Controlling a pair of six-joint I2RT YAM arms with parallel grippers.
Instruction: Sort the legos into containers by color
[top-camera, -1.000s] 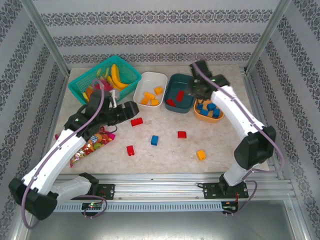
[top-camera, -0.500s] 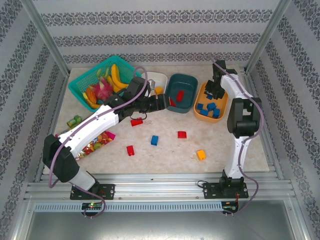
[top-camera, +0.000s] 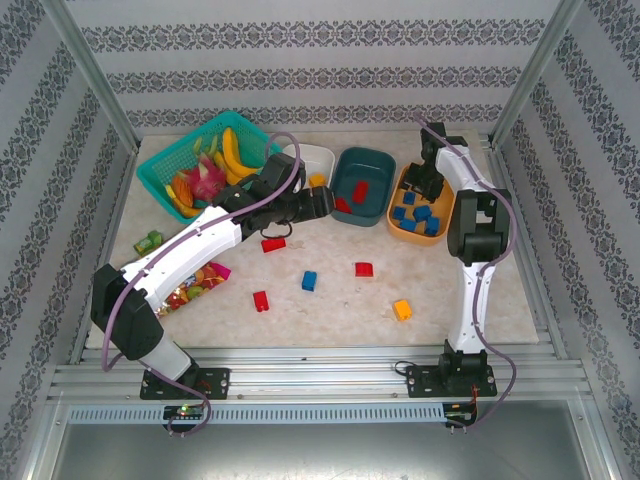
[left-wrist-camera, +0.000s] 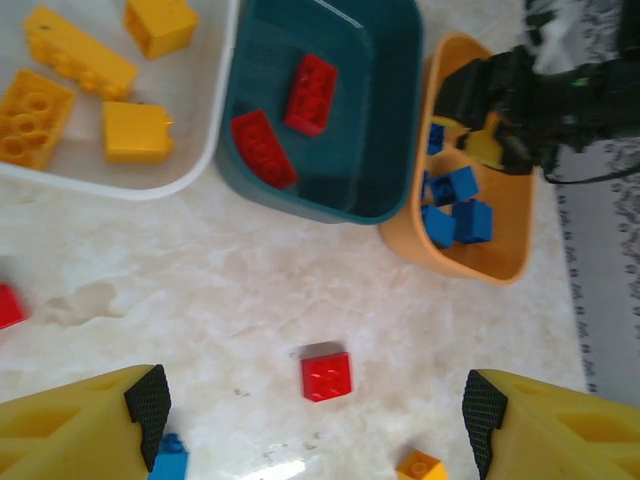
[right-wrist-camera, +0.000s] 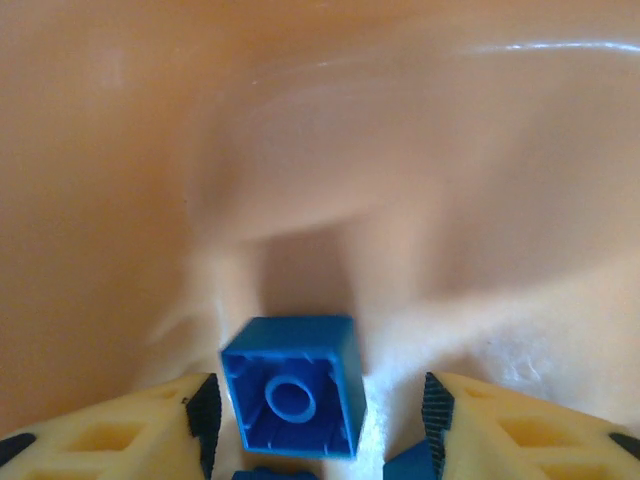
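right arm has edged deeper into the orange tub (top-camera: 420, 237); its gripper (right-wrist-camera: 318, 425) stands spread around a blue brick (right-wrist-camera: 292, 385), probably releasing it. left gripper (left-wrist-camera: 314, 405), wide and empty, should next descend on the red brick (left-wrist-camera: 326, 375). marbled bench (top-camera: 330, 325), patterned walls.

Teal tub (left-wrist-camera: 390, 130) holds two red bricks (left-wrist-camera: 264, 148); right arm (left-wrist-camera: 560, 95), blurred, apparently over orange tub (left-wrist-camera: 505, 245).

Table (top-camera: 440, 290) carries three containers (top-camera: 378, 170), basket (top-camera: 185, 145), loose legos (top-camera: 309, 281) (red, blue, yellow)
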